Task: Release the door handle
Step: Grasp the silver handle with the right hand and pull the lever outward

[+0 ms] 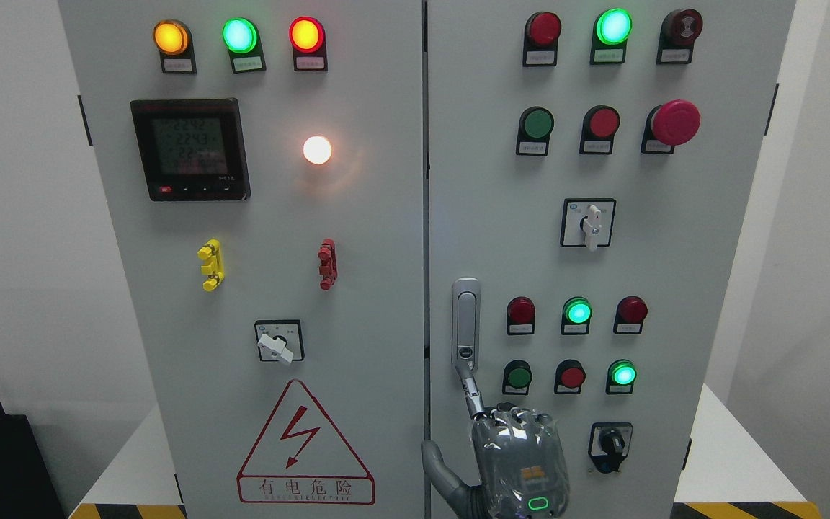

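right hand [519,454] is being held low against right cabinet door [703,288], index finger [470,393] extended, others curled, nothing gripped | fingertip is touching lower end of door handle [465,324] | handle is lying upright by door's left edge

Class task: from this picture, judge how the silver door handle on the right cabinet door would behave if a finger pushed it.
The door handle looks like polished metal, so probably stiff and somewhat slippery. It sits flush and upright on the cabinet door, so it would likely stay put or pivot, not flex. One finger of the right hand reaches its lower end.
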{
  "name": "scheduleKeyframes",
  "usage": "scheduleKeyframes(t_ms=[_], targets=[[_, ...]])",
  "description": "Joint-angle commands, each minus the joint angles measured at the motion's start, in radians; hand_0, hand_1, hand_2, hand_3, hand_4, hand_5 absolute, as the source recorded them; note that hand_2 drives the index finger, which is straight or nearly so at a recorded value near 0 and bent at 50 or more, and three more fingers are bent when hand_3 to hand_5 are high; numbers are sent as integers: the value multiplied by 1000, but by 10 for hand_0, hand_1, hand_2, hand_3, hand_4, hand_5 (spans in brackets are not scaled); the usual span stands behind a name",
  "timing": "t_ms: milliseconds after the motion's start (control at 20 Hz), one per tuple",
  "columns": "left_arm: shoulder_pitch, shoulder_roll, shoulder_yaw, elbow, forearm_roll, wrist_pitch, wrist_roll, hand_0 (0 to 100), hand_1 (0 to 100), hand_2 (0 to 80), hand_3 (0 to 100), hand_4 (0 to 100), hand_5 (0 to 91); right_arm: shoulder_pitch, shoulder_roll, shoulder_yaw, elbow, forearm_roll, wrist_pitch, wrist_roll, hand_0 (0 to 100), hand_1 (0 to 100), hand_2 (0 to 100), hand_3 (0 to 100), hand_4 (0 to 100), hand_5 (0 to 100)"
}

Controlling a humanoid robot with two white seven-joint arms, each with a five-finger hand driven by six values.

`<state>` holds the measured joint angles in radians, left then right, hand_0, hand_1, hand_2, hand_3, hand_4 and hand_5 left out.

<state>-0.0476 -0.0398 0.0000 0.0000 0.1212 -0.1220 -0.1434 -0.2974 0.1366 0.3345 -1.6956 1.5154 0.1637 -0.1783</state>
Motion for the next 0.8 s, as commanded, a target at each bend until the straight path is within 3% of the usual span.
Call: scheduleKeyframes(t_ms=[0, 601, 752], targets=[[0, 0, 11, 17, 0, 1, 1, 120, 389, 0, 0, 0, 0, -3, 5, -3, 16, 0, 2, 0, 329, 214, 0, 1000, 928, 997], [0, 0, 11, 17, 0, -1, 1, 120, 389, 0, 0, 0, 0, 4, 6, -15, 16, -1, 20, 3, 331, 214, 0, 1000, 928, 997], [0, 0, 11, 17, 0, -1, 1, 120, 389, 0, 0, 0, 0, 1, 6, -15, 16, -1, 19, 23, 331, 213, 0, 1000, 929, 997]])
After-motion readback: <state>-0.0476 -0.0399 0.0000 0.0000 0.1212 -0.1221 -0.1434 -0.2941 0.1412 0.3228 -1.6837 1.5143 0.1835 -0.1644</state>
